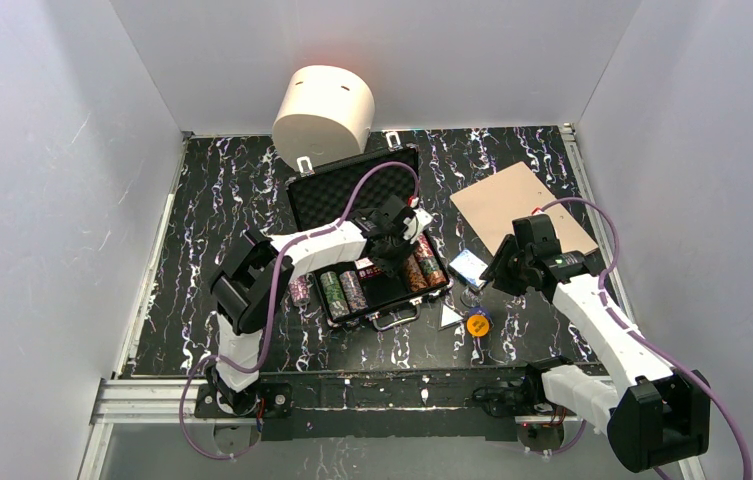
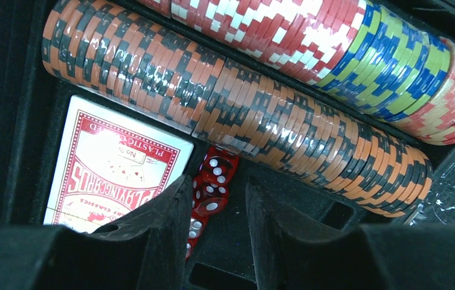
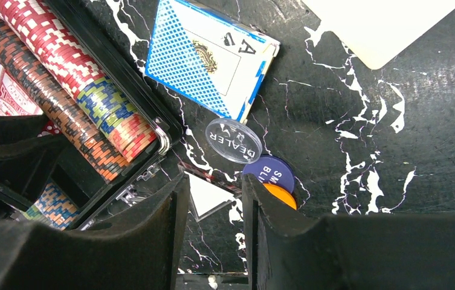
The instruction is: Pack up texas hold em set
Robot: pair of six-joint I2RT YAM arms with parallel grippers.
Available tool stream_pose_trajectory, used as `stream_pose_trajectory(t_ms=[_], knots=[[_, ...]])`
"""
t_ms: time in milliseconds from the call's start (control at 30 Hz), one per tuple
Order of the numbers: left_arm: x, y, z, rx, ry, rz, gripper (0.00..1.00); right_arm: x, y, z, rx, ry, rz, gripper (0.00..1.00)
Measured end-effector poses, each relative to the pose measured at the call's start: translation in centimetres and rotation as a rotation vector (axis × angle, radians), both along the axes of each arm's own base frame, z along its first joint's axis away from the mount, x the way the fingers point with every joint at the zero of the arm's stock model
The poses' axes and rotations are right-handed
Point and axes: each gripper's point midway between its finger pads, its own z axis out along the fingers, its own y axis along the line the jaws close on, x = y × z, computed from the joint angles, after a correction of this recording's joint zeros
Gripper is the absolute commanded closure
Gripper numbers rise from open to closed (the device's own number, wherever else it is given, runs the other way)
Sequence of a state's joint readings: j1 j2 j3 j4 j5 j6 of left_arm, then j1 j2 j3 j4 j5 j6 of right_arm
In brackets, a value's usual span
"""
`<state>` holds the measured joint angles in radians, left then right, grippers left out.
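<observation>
The case [image 1: 324, 195] lies open at the centre of the top view, its base toward the bottom. In the left wrist view the left gripper [image 2: 219, 190] stands narrow at lower centre inside the case, with the red dice [image 2: 216, 169] in its gap. Whether the fingers pinch them I cannot tell. A red deck [image 2: 113, 172] lies at left, just below the orange-black chips [image 2: 243, 109]. The right gripper [image 3: 214, 184] hangs partly open and empty over the table [image 3: 394, 151]. It is right of the case, near the blue deck [image 3: 212, 57] and the dealer button [image 3: 234, 140].
</observation>
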<state>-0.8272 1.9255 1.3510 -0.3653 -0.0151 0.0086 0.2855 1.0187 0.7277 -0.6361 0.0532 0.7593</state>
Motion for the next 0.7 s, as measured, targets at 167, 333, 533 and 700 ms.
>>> stream_pose_trajectory(t_ms=[167,333,533,700], knots=[[0.1,-0.1,0.0,0.011,0.010,0.000,0.62,0.1,-0.1,0.1,-0.003,-0.002,-0.002,0.54],[0.1,-0.2,0.1,0.024,0.020,0.000,0.54,0.0,-0.1,0.0,-0.005,0.001,-0.003,0.54],[1.0,-0.5,1.4,0.032,-0.012,0.003,0.41,0.2,-0.1,0.3,-0.009,-0.001,-0.005,0.53],[1.8,-0.3,2.0,0.043,-0.049,0.019,0.65,0.3,-0.1,0.5,-0.009,-0.007,-0.004,0.53]])
